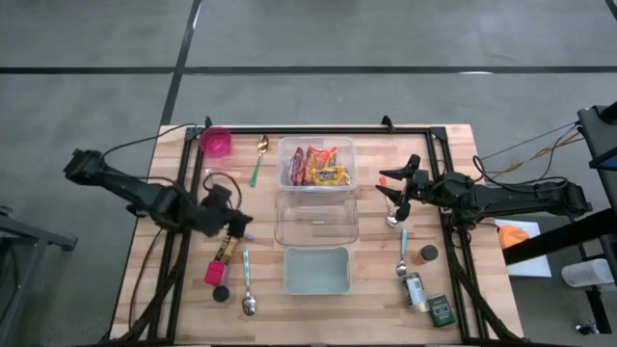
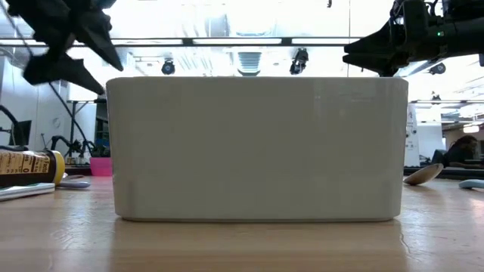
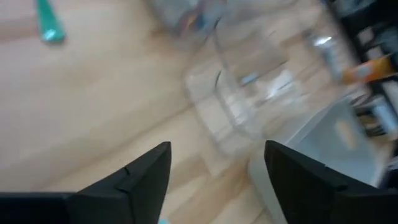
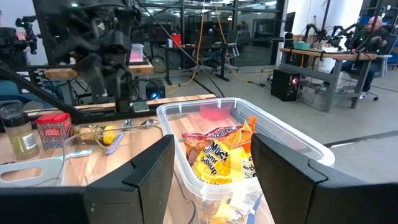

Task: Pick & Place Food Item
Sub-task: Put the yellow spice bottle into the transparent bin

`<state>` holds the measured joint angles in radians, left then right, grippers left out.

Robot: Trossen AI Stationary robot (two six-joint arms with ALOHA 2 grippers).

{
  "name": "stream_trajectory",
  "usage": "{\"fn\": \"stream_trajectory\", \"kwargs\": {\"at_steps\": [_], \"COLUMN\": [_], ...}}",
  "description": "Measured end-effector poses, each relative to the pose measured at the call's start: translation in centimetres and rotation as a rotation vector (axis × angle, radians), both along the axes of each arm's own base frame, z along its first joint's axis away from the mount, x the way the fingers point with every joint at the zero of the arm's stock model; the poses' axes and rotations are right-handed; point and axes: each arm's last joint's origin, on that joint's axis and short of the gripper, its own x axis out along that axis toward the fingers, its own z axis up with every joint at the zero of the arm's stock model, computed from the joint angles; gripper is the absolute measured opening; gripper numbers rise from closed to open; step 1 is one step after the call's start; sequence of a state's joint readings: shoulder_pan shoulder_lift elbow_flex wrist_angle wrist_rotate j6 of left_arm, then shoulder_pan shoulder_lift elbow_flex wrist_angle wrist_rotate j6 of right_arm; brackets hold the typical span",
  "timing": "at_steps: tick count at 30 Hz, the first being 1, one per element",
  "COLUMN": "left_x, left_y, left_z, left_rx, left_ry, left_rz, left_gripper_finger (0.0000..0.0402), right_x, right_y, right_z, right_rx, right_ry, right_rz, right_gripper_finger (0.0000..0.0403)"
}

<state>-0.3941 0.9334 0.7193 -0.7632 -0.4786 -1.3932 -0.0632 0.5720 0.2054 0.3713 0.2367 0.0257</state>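
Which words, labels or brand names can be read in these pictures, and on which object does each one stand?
"Mucho": on the yellow snack bag in the clear snack bin; the smaller print below it is too blurred.
Brown bottle: the label has print, too small to read.
Red box and spice jar: labels unreadable.
Green tin: print too small.
Nothing else legible.

Even, bright overhead light is falling on the wooden table (image 1: 318, 308), casting only soft, faint shadows. Behind the pale container (image 2: 257, 147) in the low view, ceiling lights are glaring white. The left wrist view is smearing with motion blur around the clear tub (image 3: 249, 93); the right wrist view is staying sharp.
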Motion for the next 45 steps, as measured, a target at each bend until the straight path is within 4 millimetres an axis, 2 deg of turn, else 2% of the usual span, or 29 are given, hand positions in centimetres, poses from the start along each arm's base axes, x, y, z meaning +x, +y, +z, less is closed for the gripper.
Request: {"fn": "stream_trajectory", "kwargs": {"at_steps": [7,14,17,20,24,28,35,41,45], "left_x": [1.6,2.9,2.6,2.5,2.5,2.7,3.4,3.4,3.0], "left_y": [-2.8,-3.9,-3.7,-3.7,-3.7,-3.9,-4.6,-4.6,-4.2], "left_z": [1.6,1.3,1.1,0.9,0.8,0.4,-1.1,-1.6,-2.9], "left_rx": [-0.046,-0.097,-0.115,-0.122,-0.127,-0.104,-0.121,-0.119,-0.101], "left_ry": [0.237,0.359,0.379,0.382,0.39,0.435,0.584,0.619,0.649], "left_rz": [0.093,0.144,0.205,0.236,0.224,0.166,0.047,0.045,0.046], "left_gripper_finger": [0.0202,0.0195,0.0211,0.0245,0.0297,0.0332,0.0342,0.0342,0.0342], "right_x": [0.0,0.0,0.0,0.0,0.0,0.0,0.0,0.0,0.0], "right_y": [0.0,0.0,0.0,0.0,0.0,0.0,0.0,0.0,0.0], "right_z": [0.0,0.0,0.0,0.0,0.0,0.0,0.0,0.0,0.0], "right_rx": [0.0,0.0,0.0,0.0,0.0,0.0,0.0,0.0,0.0], "right_ry": [0.0,0.0,0.0,0.0,0.0,0.0,0.0,0.0,0.0], "right_rz": [0.0,0.0,0.0,0.0,0.0,0.0,0.0,0.0,0.0], "right_gripper_finger": [0.0211,0.0211,0.0211,0.0211,0.0211,0.0211,0.0211,0.0211,0.0211]}}
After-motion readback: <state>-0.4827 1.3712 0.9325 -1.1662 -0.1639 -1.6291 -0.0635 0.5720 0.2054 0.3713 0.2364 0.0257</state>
